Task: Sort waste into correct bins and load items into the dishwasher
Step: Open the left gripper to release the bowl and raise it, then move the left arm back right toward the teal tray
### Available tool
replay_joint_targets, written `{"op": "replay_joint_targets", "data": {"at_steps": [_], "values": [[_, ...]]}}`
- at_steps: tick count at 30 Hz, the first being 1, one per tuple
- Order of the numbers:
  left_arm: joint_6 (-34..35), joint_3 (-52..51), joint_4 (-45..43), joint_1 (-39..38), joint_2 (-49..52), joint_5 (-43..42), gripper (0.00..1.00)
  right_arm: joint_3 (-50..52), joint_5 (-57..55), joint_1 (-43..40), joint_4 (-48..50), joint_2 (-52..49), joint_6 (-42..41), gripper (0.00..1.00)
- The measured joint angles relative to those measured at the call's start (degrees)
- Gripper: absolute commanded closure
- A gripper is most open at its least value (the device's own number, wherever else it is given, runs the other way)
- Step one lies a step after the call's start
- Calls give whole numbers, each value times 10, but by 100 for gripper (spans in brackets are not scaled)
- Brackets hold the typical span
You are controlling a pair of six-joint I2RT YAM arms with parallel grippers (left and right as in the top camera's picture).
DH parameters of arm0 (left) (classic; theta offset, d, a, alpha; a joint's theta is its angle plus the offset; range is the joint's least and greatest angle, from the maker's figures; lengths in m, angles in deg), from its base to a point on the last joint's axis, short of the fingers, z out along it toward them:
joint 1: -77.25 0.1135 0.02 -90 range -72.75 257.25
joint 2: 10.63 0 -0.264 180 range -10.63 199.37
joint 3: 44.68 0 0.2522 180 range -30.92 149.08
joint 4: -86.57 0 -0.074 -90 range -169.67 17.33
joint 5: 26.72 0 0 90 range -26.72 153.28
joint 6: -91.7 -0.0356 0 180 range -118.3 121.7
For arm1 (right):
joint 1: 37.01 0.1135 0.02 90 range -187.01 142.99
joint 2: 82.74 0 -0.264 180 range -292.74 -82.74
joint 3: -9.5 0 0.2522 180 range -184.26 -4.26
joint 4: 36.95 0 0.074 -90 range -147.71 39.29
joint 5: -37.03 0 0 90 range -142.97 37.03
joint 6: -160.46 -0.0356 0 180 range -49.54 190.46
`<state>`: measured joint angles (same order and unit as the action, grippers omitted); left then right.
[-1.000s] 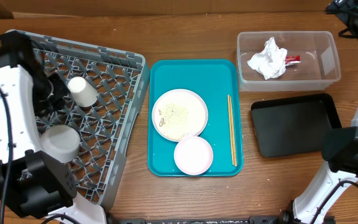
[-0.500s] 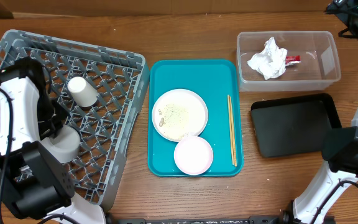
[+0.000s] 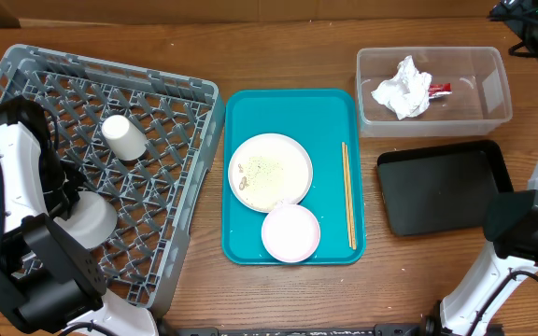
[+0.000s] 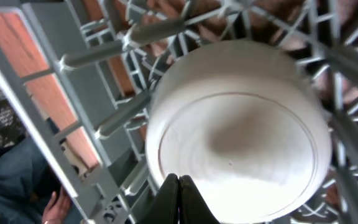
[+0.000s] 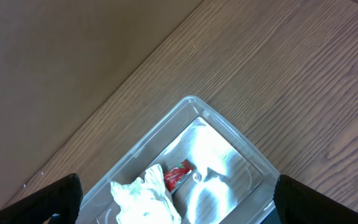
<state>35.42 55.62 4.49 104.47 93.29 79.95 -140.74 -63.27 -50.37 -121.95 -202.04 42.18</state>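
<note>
The grey dishwasher rack (image 3: 171,112) fills the left of the table. In it lie the white cup (image 3: 122,136) on its side and the white bowl (image 3: 90,217). My left gripper (image 4: 178,190) is shut and empty, its tips just at the bowl's (image 4: 241,124) near rim. On the teal tray (image 3: 330,112) sit the large white plate (image 3: 270,170) with crumbs, the small pinkish bowl (image 3: 290,232) and the chopsticks (image 3: 348,194). The clear tub (image 3: 434,119) holds the napkin (image 3: 402,87) and red wrapper (image 3: 440,90). My right gripper (image 5: 176,186) hangs open high above that tub (image 5: 191,102).
The black tray (image 3: 445,185) lies bare in front of the clear tub. My left arm (image 3: 12,177) leans over the rack's left side. The right arm's base (image 3: 526,229) stands at the table's front edge, in front of the black tray.
My left arm has drawn back from the rack's far left corner toward its front left, ending beside the white bowl. The bowl, the cup and the right arm have stayed put.
</note>
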Motion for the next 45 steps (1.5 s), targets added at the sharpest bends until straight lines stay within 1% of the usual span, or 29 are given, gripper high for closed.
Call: {"op": "replay_joint_targets", "data": {"at_steps": [6,9,12,16,19,21,22,25,27,31,35,36,40,45], "values": [[36,0,28,0,0,20,96,0,0,0,0,0,0,0],[38,4,38,0,0,17,96,0,0,0,0,0,0,0],[31,29,42,-6,0,3,96,0,0,0,0,0,0,0],[1,73,24,-38,-15,-33,96,0,0,0,0,0,0,0],[-37,94,-18,-87,-47,-77,96,0,0,0,0,0,0,0],[-66,98,-45,-128,-71,-109,93,0,0,0,0,0,0,0],[-80,99,-61,-148,-82,-123,90,0,0,0,0,0,0,0],[-127,104,-93,-220,-98,-161,57,0,0,0,0,0,0,0],[-145,104,-102,-269,-96,-176,52,0,0,0,0,0,0,0],[-160,104,-102,-339,-75,-172,52,0,0,0,0,0,0,0],[-161,104,-87,-374,-30,-139,66,0,0,0,0,0,0,0],[-162,104,-83,-377,-18,-132,67,0,0,0,0,0,0,0],[-164,104,-82,-377,23,-112,64,0,0,0,0,0,0,0],[-182,104,-85,-377,62,-104,66,0,0,0,0,0,0,0]]}}
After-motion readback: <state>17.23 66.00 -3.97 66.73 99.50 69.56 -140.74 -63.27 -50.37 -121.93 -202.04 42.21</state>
